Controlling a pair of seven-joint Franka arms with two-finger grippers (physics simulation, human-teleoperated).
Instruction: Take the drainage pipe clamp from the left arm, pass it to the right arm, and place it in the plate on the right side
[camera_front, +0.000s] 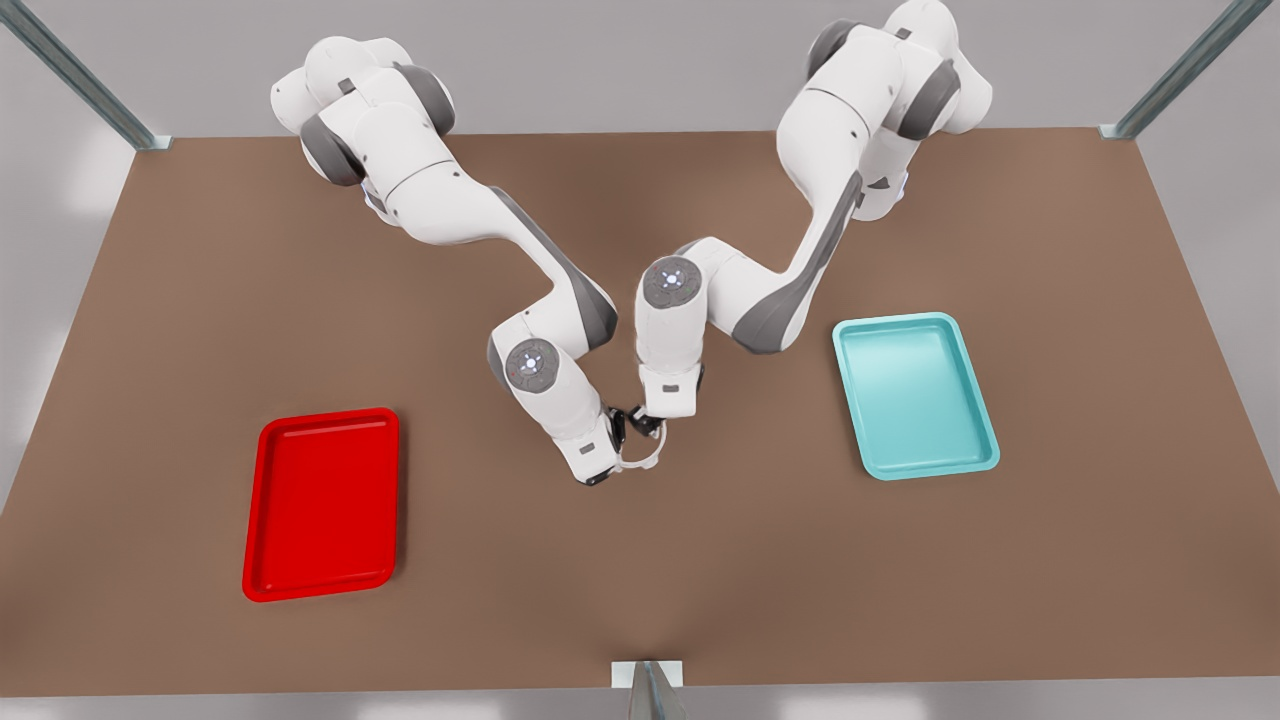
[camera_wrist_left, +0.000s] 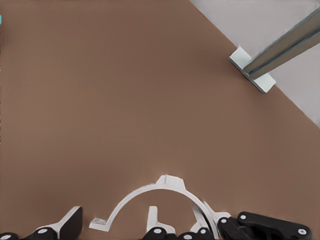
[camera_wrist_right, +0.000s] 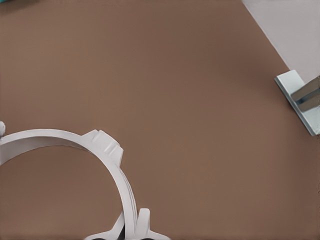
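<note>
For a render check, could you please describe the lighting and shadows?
Front view: even light, pale glare patches on the grey floor, barely any shadow where left tool and right tool meet at the drainage pipe clamp. Left wrist view: flat, shadowless table. Right wrist view: the same, clamp evenly lit.

Both claws met above mid-counter (camera_front: 700, 560), the left claw (camera_front: 652, 428) and right claw (camera_front: 612, 440) crowding each other over the drainage pipe clamp (camera_front: 642, 458). Bare counter lay open toward the plate (camera_front: 322, 505) (front view's left) and the teal tray (camera_front: 915, 395).
</note>
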